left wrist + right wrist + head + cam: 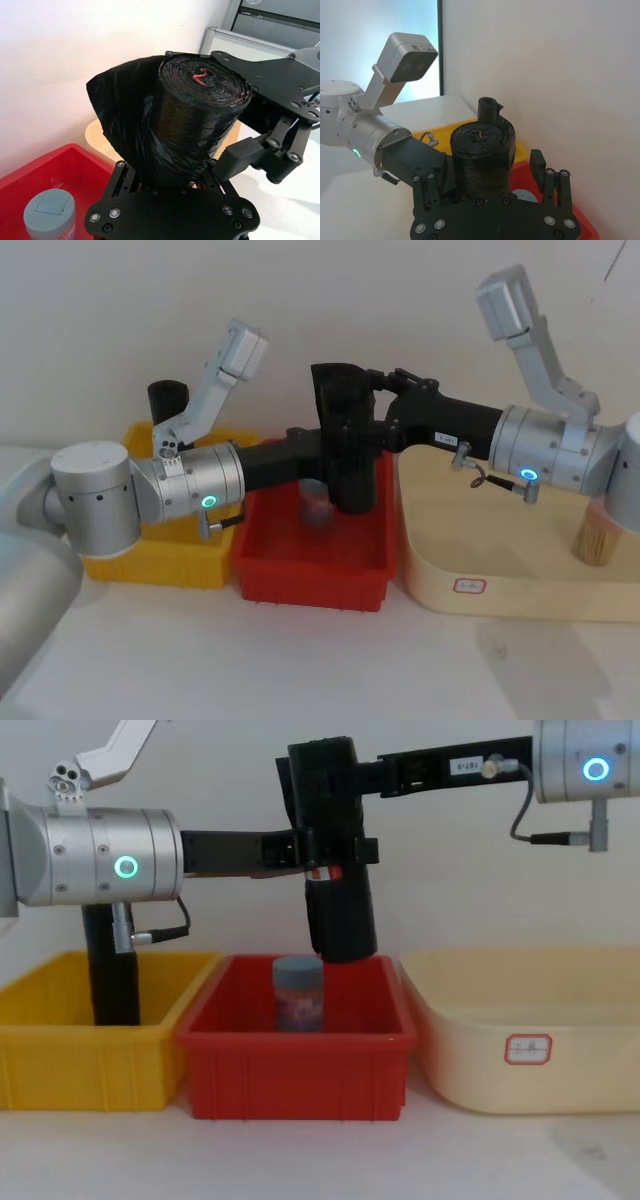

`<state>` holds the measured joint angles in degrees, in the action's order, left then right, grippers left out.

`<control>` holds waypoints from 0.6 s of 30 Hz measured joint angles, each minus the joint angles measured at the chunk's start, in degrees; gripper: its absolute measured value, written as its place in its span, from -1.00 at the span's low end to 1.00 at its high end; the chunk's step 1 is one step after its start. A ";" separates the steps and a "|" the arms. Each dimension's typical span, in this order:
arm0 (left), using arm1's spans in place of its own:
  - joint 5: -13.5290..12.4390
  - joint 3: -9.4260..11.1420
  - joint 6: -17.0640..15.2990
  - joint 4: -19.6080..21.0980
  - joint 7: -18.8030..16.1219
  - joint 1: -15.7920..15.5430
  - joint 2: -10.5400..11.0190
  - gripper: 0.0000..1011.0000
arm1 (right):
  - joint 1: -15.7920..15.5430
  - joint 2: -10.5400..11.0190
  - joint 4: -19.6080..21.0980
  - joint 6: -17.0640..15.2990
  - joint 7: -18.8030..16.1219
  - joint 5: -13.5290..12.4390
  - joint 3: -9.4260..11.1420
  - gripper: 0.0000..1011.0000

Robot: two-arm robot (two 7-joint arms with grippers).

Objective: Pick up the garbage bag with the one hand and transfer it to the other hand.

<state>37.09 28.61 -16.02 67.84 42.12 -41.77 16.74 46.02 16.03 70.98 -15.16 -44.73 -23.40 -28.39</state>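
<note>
Above the red bin (310,580), in the head view, the garbage bag (355,490) hangs upright between the two arms. The left gripper (335,445), on the green-ringed arm extended level from the left, meets it from one side. The right gripper (345,390), on the blue-ringed arm stretched across from the right, meets it higher up. From the left wrist, the left gripper's fingers press against both sides of the roll, clamped on it, while the right gripper's black linkage lies beside the roll's top end. From the right wrist, the right gripper straddles the roll with its jaws parted, and one finger (551,182) stands clear of the plastic. From the chest, the bag's lower end hangs near the lid of a grey-lidded jar (298,992) standing in the bin. The left gripper grips at the label band, with the right gripper above it around the roll's top.
</note>
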 joint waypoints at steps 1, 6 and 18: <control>0.02 0.01 0.02 0.04 -0.06 0.03 0.05 -0.19 | 0.09 -0.05 -0.08 0.04 0.03 0.04 -0.07 0.98; 0.19 0.08 0.10 0.30 -0.49 0.20 0.29 -0.19 | 0.63 -0.32 -0.80 0.30 0.17 0.23 -0.70 0.98; 0.52 0.46 0.37 0.45 -1.11 0.26 0.56 -0.19 | 1.47 -0.84 -1.53 0.86 0.17 0.22 -1.87 0.98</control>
<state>37.60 29.07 -15.65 68.29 41.02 -41.51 17.30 47.49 15.19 69.45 -14.30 -44.56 -23.18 -30.27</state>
